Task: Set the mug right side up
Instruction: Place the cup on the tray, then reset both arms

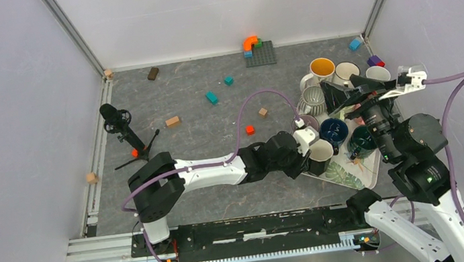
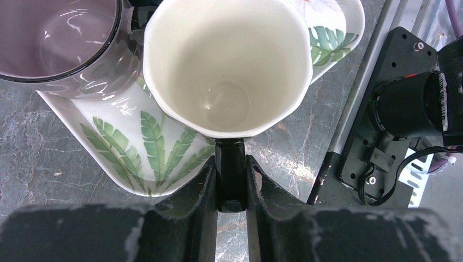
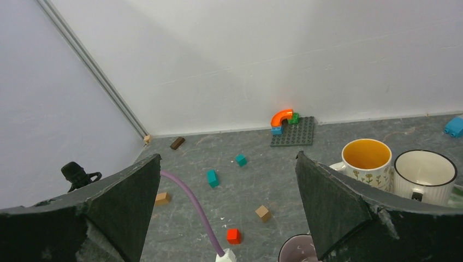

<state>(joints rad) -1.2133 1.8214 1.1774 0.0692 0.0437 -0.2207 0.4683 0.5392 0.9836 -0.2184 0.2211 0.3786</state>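
Note:
The mug has a cream inside and a black handle. My left gripper is shut on that handle. The mug's mouth faces my left wrist camera, over the near-left corner of the leaf-patterned tray. In the top view the mug shows its open mouth upward at the tray's left edge, with the left gripper beside it. Higher up, my right gripper hangs above the back of the tray. Its jaws stand wide open with nothing between them.
The tray also carries a purple glass mug, a ribbed grey mug, a dark blue mug and a dark green mug; a yellow-lined mug and white mugs stand just behind it. A microphone tripod stands left. Small blocks and a baseplate lie behind.

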